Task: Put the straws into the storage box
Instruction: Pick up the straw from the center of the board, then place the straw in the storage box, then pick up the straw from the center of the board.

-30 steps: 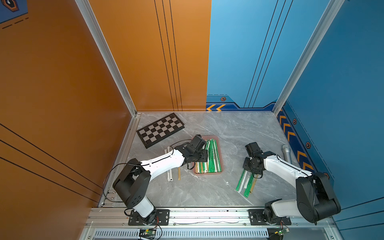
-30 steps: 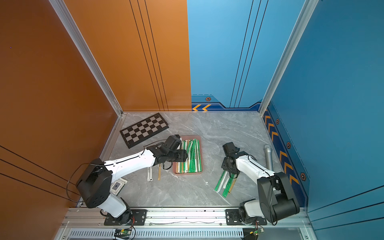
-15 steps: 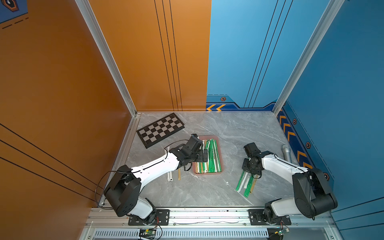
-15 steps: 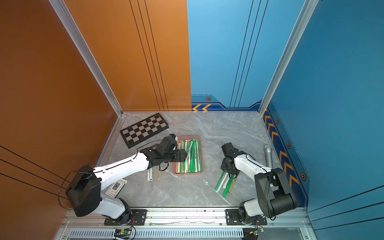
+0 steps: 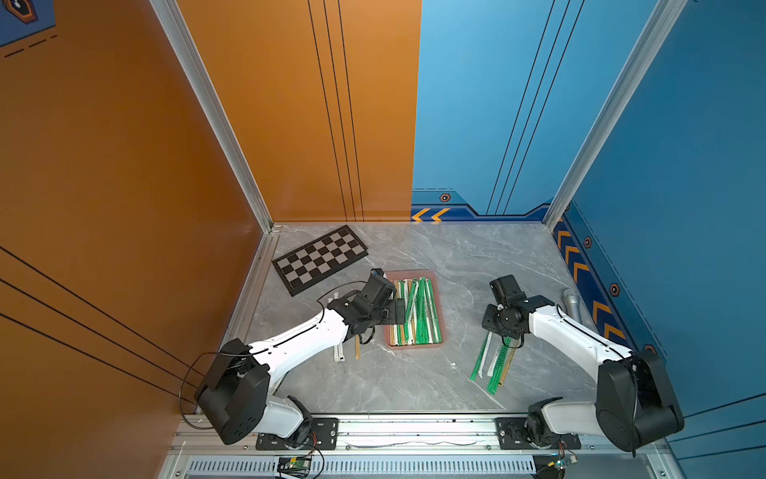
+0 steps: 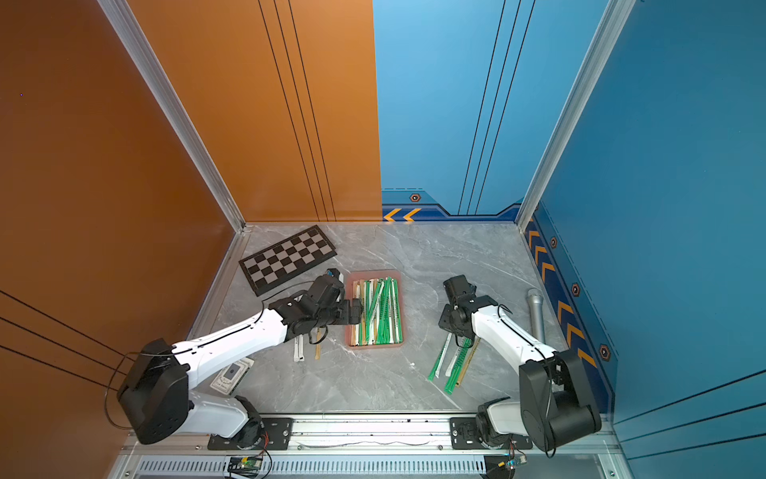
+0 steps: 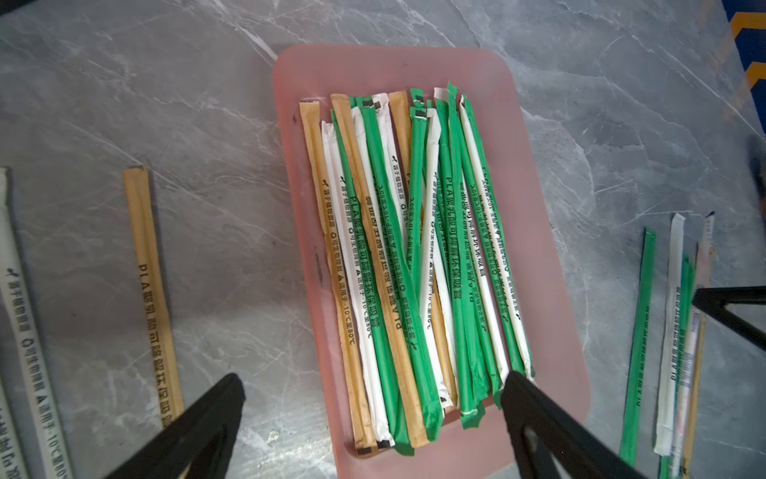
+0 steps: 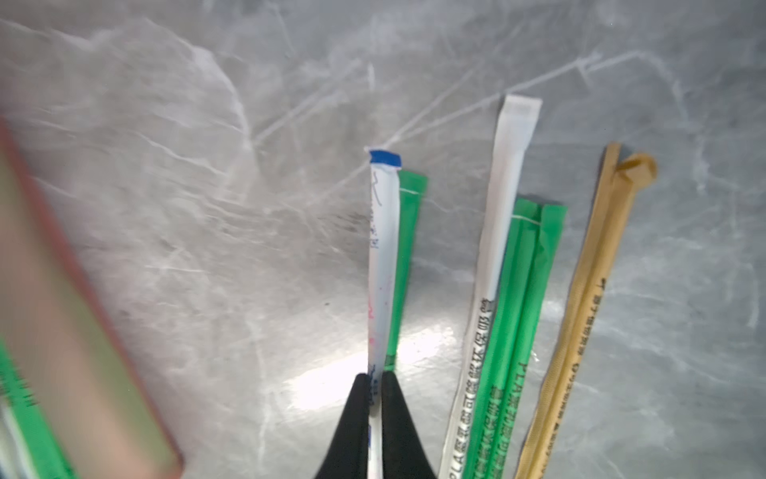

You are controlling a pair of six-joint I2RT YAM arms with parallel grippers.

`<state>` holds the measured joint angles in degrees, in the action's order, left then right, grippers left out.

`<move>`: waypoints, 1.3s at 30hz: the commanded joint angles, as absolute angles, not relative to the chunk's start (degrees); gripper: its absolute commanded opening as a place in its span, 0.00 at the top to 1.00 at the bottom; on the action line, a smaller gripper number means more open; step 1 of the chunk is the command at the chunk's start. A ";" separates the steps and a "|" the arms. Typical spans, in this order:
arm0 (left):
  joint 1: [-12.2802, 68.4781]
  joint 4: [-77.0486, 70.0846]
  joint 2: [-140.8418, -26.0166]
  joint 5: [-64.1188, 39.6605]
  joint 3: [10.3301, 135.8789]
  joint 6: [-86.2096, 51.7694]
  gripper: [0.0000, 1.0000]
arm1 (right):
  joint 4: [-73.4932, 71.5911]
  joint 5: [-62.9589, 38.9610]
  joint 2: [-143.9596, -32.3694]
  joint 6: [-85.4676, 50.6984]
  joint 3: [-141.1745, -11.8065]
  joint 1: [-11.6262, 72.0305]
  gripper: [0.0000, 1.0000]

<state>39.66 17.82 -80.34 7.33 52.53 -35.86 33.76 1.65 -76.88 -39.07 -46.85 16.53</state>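
One blue-tipped white straw (image 8: 383, 257) pinched in right claw (image 8: 374, 379), left claw (image 7: 372, 379) released; next, lift it leftward into storage box (image 7: 539, 199).

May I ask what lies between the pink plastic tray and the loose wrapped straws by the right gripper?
Only bare marble tabletop, in both top views.

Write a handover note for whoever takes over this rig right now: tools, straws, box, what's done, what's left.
Left tool: open, above the box.
Right tool: shut on a white straw in the pile right of the box.
Done: most straws lie in the box.
To do: that pile, plus a tan straw and white ones left of the box.
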 commanded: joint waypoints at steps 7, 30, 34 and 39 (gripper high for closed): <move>36.61 20.50 -76.83 9.45 48.84 -36.04 0.01 | 30.64 -2.51 -78.40 -41.39 -59.23 23.93 0.89; 27.95 25.30 -76.08 4.62 42.54 -34.71 0.12 | 25.48 -5.01 -108.46 -29.97 -82.28 34.31 0.71; 28.42 25.31 -77.99 4.30 43.28 -34.28 0.22 | 26.01 -4.83 -106.67 -29.80 -81.62 34.53 0.65; 29.14 25.56 -80.90 6.02 44.21 -33.44 0.31 | 26.87 -2.89 -102.35 -30.04 -78.79 34.41 0.56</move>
<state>28.58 23.86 -79.59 5.37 42.83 -34.39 24.60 -4.49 -107.09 -30.61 -80.14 34.30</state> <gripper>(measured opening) 0.711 0.437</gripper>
